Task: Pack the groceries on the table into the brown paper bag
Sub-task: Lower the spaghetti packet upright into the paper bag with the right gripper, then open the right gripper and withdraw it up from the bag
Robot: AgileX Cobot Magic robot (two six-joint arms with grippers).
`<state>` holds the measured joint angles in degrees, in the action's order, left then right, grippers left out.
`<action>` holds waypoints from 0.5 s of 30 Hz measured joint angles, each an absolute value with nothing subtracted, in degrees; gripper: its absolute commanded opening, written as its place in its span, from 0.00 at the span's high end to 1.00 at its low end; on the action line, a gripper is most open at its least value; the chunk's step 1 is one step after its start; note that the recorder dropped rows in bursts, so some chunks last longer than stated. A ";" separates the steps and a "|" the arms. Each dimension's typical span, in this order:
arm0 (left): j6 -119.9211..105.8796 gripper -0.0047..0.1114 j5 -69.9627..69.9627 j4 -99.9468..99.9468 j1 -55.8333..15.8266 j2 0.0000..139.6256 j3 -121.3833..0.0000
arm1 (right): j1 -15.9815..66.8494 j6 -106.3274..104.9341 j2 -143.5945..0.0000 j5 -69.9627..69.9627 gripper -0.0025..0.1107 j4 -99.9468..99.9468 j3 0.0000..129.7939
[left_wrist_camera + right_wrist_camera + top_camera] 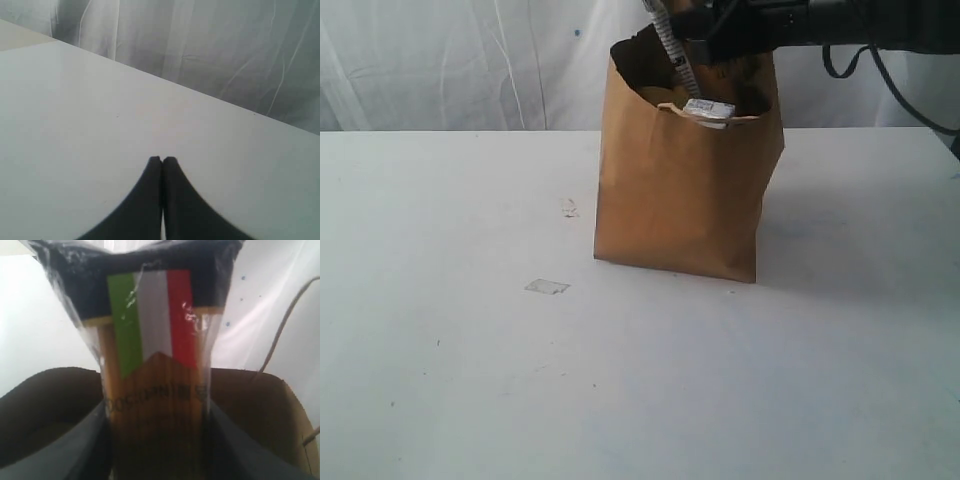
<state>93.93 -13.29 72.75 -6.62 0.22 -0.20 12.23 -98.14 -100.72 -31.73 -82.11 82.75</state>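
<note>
Front to back from the outside cam: the near half of the table (640,400) is plain white. A little clear scrap (547,287) lies flat at about 8 o'clock from the brown paper bag (680,200), and there's a tiny reddish speck (569,208) at its 9 o'clock. The bag stands upright with its mouth open, a bit past mid-table. A small white carton (708,110) pokes up at the near rim of the mouth, just beside a twisted handle (670,105).

The right arm (840,30) comes in from the bag's 2 o'clock and ends over the opening at 12 o'clock. The wrist cam shows it better. The long spaghetti packet (152,365) sits between the fingers (75,455) of the right gripper (156,440), one grey finger against each side of the wrapper, so I'd call that a grasp on the packet. The green-white-red striped end sticks out clear of the fingers. The bag's brown rim shows on both sides behind them, so the packet is at the bag's mouth. Can't tell how deep it goes.

The left gripper (162,160) hangs over bare table, fingertips pressed together with nothing between them. The white curtain (470,60) is at the very back.
</note>
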 measured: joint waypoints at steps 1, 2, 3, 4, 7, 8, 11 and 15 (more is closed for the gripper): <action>93.93 0.96 -13.29 72.75 -6.62 0.22 -0.20 | 12.25 -98.02 -100.75 -31.01 0.53 -82.11 82.75; 93.93 0.96 -13.29 72.75 -6.62 0.22 -0.20 | 12.35 -97.91 -100.85 -30.02 0.49 -82.11 82.75; 93.93 0.96 -13.29 72.75 -6.62 0.22 -0.20 | 12.35 -97.91 -100.85 -28.04 0.47 -82.11 82.75; 93.93 0.96 -13.29 72.75 -6.62 0.22 -0.20 | 12.35 -97.80 -100.85 -27.09 0.44 -82.11 82.75; 93.93 0.96 -13.29 72.75 -6.62 0.22 -0.20 | 12.25 -97.67 -100.87 -25.90 0.44 -82.11 82.75; 93.93 0.96 -13.29 72.75 -6.62 0.22 -0.20 | 12.25 -97.67 -100.87 -25.90 0.45 -82.11 82.75; 93.93 0.96 -13.29 72.75 -6.62 0.22 -0.20 | 12.25 -97.55 -100.87 -25.90 0.44 -82.11 82.75; 93.93 0.96 -13.29 72.75 -6.62 0.22 -0.20 | 12.25 -97.02 -100.87 -26.83 0.44 -82.11 82.75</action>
<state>93.93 -13.29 72.75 -6.62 0.22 -0.20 12.25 -97.02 -100.87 -26.83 -82.11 82.75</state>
